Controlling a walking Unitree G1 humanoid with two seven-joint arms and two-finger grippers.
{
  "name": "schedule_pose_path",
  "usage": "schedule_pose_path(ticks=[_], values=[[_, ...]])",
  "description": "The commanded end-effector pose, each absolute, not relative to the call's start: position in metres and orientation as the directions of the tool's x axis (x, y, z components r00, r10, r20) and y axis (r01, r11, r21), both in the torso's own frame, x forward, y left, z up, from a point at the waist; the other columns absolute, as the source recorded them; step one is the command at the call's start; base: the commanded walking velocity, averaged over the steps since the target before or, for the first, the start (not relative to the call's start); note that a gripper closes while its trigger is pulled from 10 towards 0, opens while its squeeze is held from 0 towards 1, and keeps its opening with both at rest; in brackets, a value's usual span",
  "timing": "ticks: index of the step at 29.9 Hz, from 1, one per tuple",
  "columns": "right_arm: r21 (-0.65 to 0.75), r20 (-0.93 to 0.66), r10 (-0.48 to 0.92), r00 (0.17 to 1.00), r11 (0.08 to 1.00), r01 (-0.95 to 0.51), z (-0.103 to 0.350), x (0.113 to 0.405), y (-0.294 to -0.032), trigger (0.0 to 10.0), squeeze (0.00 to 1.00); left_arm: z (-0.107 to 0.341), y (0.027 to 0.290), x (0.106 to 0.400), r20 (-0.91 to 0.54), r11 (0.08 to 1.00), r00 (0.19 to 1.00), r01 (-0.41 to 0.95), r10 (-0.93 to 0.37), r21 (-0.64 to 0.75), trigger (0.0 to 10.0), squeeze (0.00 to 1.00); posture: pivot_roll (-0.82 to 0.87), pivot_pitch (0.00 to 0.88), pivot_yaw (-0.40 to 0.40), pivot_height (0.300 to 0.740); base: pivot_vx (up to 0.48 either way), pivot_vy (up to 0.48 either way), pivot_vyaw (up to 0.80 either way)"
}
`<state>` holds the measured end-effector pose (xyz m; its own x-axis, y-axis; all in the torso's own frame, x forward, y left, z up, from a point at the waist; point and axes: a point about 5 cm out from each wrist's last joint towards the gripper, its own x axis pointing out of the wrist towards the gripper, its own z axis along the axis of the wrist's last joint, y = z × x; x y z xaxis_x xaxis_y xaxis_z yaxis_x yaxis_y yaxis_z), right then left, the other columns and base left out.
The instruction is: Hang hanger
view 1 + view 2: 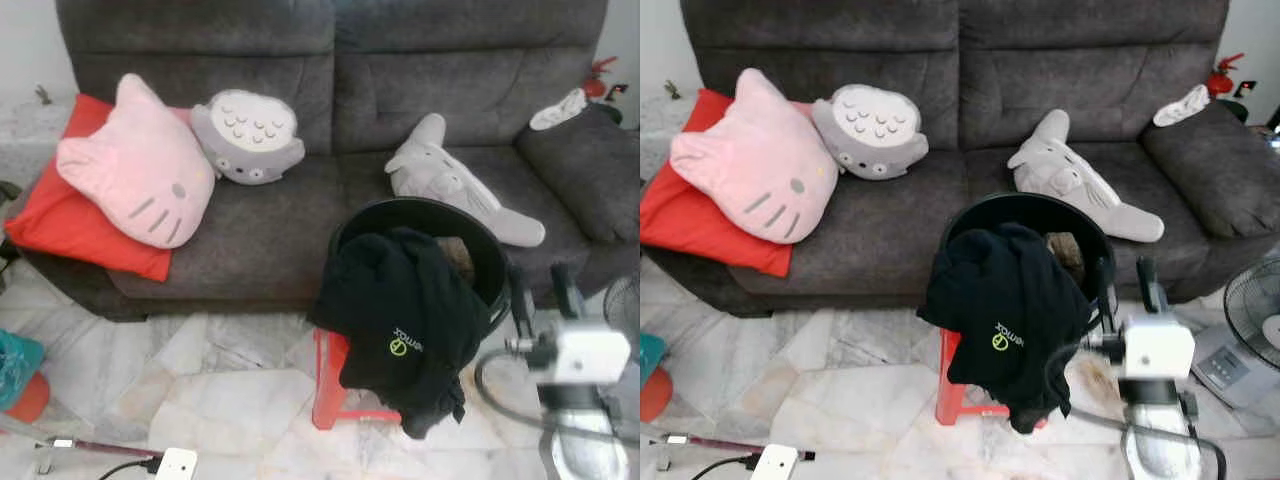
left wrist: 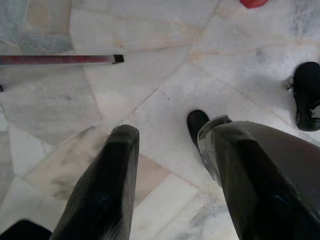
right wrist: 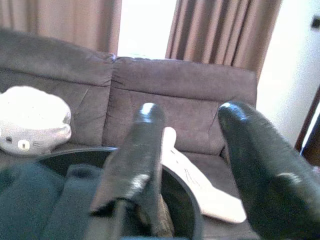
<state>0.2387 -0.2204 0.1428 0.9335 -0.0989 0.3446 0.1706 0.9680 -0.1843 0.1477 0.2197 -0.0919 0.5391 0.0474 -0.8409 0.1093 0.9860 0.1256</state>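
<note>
A red cushion (image 1: 60,225) lay at the left end of a dark grey fabric sofa (image 1: 300,80), with a pink cat-face pillow (image 1: 135,165) resting on it and a round grey-and-white owl-like plush (image 1: 248,135) just beside that. Farther right on the seat lay a pale grey shark plush (image 1: 450,180). In front of the sofa, on a pale marble-tile floor (image 1: 220,390), a round black basket (image 1: 470,225) sat on a red plastic stool (image 1: 330,385), a black garment with a green logo (image 1: 395,320) draped over its near rim. No hanger could be made out. The left gripper (image 2: 167,145) pointed down at the tiles, fingers apart and holding nothing. The right gripper (image 3: 192,150) was raised just right of the basket, its fingers spread and empty. A standing fan (image 1: 1255,325) stood at far right.
</note>
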Motion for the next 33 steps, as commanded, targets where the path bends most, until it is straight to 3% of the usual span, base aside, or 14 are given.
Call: schedule_pose_path(ticks=[1,7,19,29,33], values=[[-0.13,0.253,-0.13,0.959,0.977,0.166,0.132,0.242,-0.22,10.0,1.0,-0.094,0.221,0.142,-0.854,0.984,0.517,0.118,0.053,0.133,10.0,0.0,-0.13,0.03,0.024,0.74,0.0,0.0,0.0],[-0.115,0.092,-0.038,0.995,0.992,0.048,0.126,0.248,-0.197,10.0,1.0,-0.094,0.221,0.142,-0.853,0.985,0.52,0.111,0.054,0.13,10.0,0.0,-0.12,0.032,0.021,0.74,0.0,0.0,0.0],[-0.127,-0.121,0.018,0.992,0.991,-0.034,0.098,0.24,-0.197,10.0,1.0,-0.094,0.221,0.141,-0.856,0.985,0.515,0.116,0.049,0.126,10.0,0.0,-0.12,0.038,0.021,0.74,0.0,0.0,0.0],[-0.119,-0.085,0.137,0.987,0.982,-0.146,0.103,0.246,-0.193,10.0,1.0,-0.094,0.222,0.141,-0.855,0.986,0.516,0.108,0.053,0.126,10.0,0.0,-0.12,0.055,0.026,0.74,0.0,0.0,0.0],[-0.135,-0.085,0.181,0.98,0.972,-0.191,0.099,0.242,-0.192,10.0,1.0,-0.095,0.222,0.138,-0.858,0.985,0.511,0.111,0.054,0.128,10.0,0.0,-0.12,0.009,0.028,0.74,0.0,0.0,0.0]])
